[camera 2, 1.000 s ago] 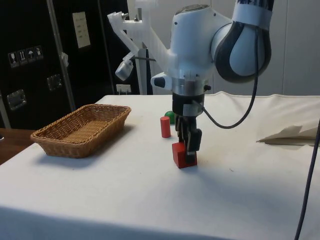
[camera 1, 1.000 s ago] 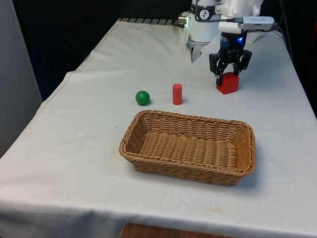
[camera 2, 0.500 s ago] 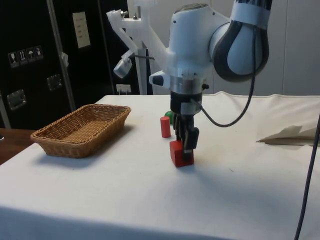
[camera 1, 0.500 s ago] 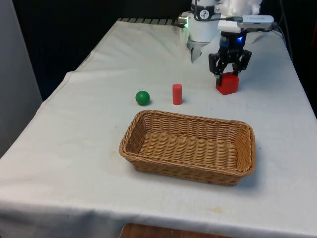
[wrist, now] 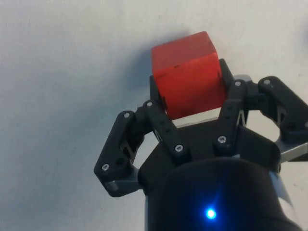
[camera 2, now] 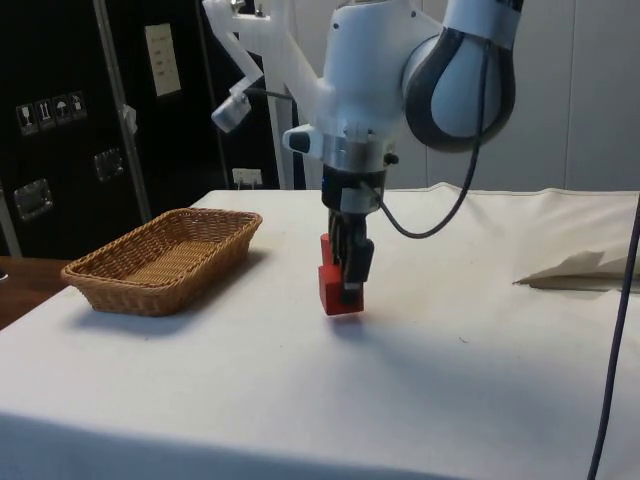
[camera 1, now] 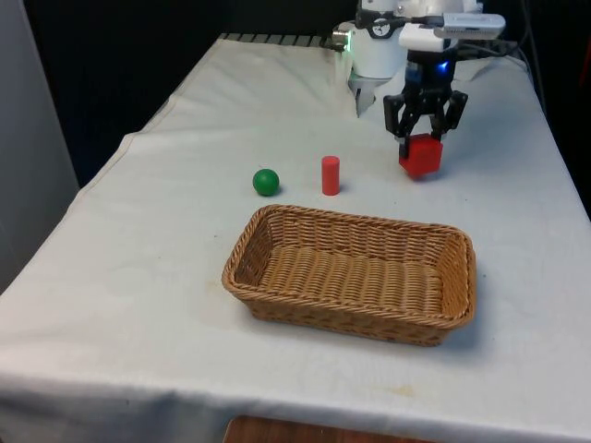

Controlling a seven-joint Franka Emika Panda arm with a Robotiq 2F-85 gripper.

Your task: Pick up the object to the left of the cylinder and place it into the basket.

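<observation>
Towards the front view's left a small green ball (camera 1: 266, 182) sits on the white tablecloth (camera 1: 138, 277), with a short red upright cylinder (camera 1: 331, 175) just beside it and apart from it, and nearer the camera lies an empty oblong woven wicker basket (camera 1: 351, 274). Further to the front view's right, the black two-finger gripper (camera 1: 424, 137) is clenched on a red wooden cube (camera 1: 420, 155). In the side view the cube (camera 2: 334, 290) hangs just clear of the cloth, well apart from the basket (camera 2: 160, 259).
</observation>
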